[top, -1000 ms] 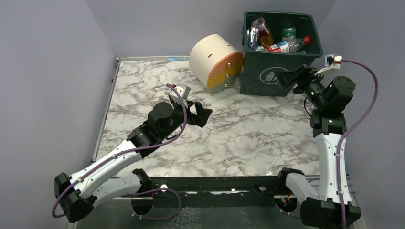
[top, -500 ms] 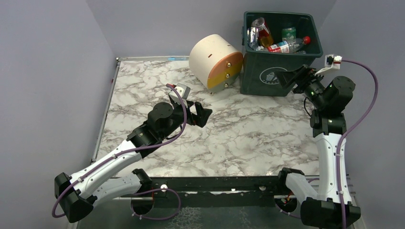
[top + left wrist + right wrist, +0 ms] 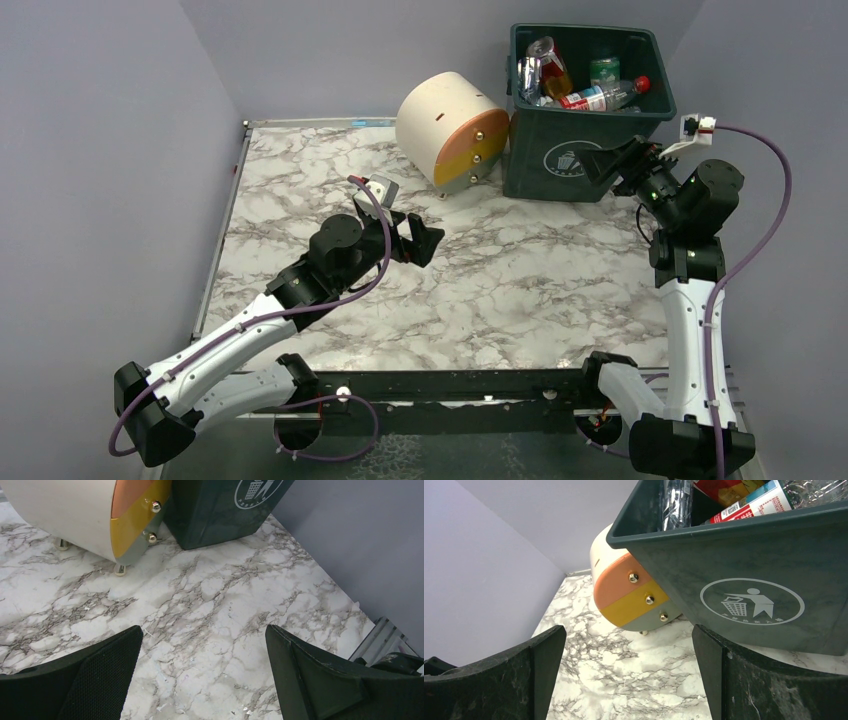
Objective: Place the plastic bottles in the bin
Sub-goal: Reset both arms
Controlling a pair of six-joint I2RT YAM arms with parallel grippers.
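Zero change, left tool (image 3: 204,632) wide, right tool (image 3: 629,630) wide, bottles (image 3: 600,97) in bin (image 3: 535,165)

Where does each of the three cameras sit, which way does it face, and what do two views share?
Top external: above and behind the bases, looking down on the table; both arms, left tool and right tool show.
Left wrist: on the left arm, facing the drawer unit and bin; its open fingers show.
Right wrist: on the right arm, close before the bin holding plastic bottles; its open fingers show.
Shared: both wrist views show the bin's white icon.
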